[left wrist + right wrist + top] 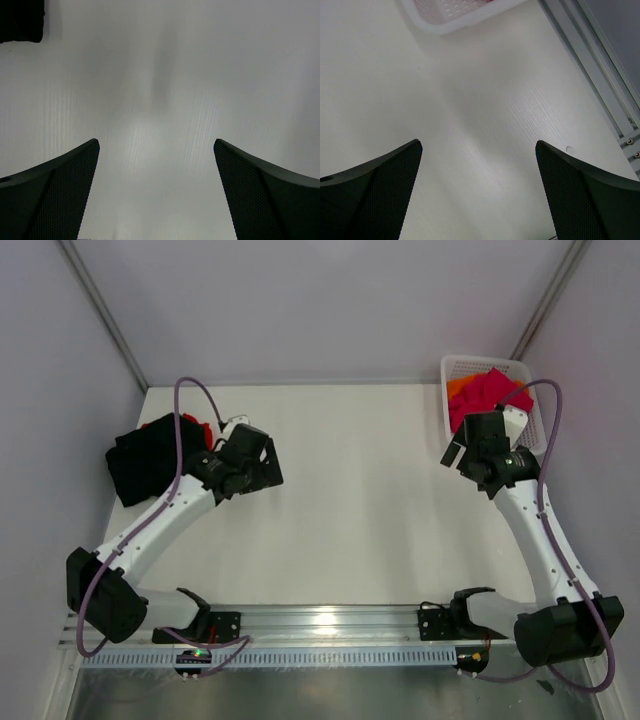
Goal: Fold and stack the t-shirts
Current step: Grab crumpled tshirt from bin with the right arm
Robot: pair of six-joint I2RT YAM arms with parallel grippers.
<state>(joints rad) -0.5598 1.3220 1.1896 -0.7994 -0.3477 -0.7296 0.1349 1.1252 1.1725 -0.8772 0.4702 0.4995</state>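
A folded black t-shirt lies at the table's left edge, with a red t-shirt showing behind it. In the white mesh basket at the back right lie a crimson t-shirt and an orange one. My left gripper hovers just right of the black shirt, open and empty; a corner of the black cloth shows at the top left of its view. My right gripper hangs just in front of the basket, open and empty over bare table.
The basket's lower rim shows at the top of the right wrist view. A metal frame rail runs along the table's right edge. Grey walls close the back and sides. The arm bases sit on a rail at the near edge.
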